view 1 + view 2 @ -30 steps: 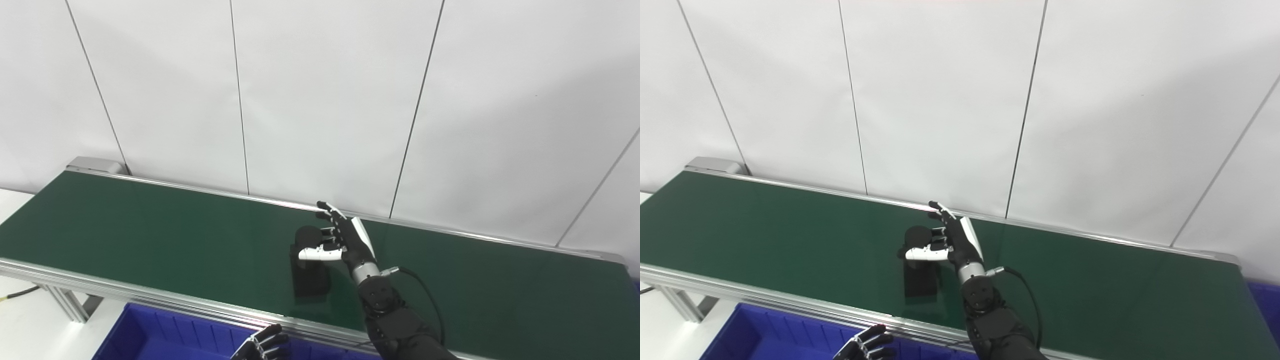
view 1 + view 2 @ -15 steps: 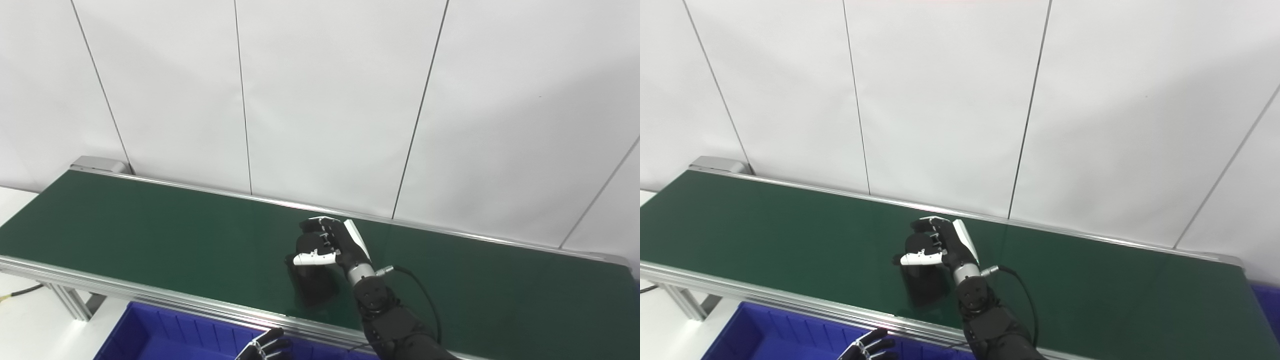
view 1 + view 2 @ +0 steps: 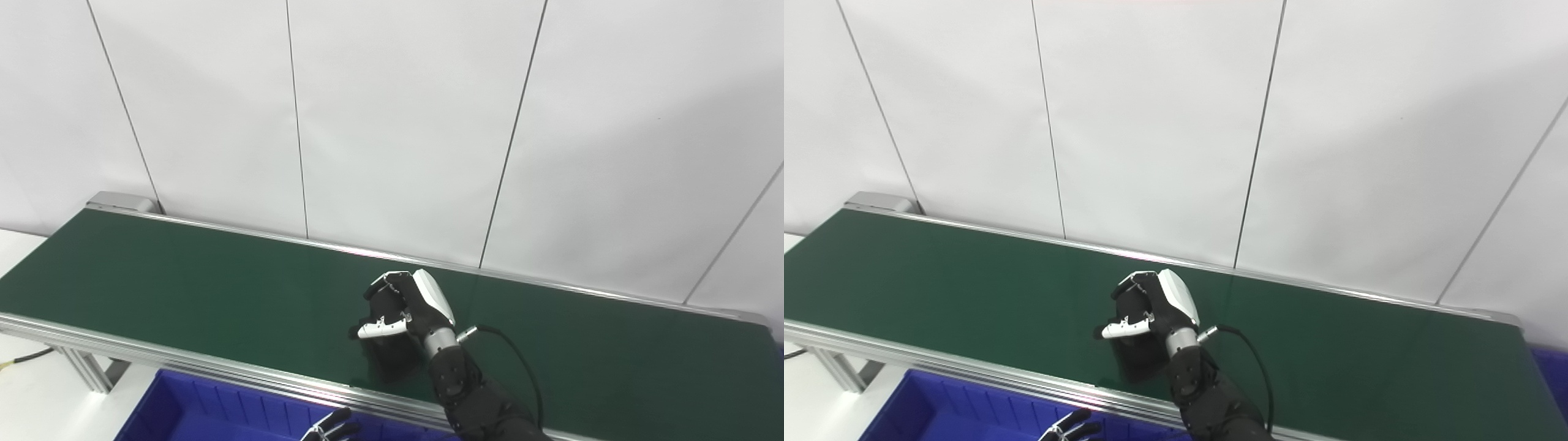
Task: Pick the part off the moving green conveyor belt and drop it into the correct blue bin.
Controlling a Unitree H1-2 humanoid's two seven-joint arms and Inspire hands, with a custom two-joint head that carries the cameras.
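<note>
My right hand [image 3: 409,304] has closed its fingers [image 3: 387,283] round the black part [image 3: 392,355] on the belt [image 3: 184,288], so lifting toward the bin [image 3: 202,413] comes next.

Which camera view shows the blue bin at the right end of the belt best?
The right eye view: a strip of this blue bin shows beyond the belt end. The left eye view shows only a sliver at the picture's edge.
</note>
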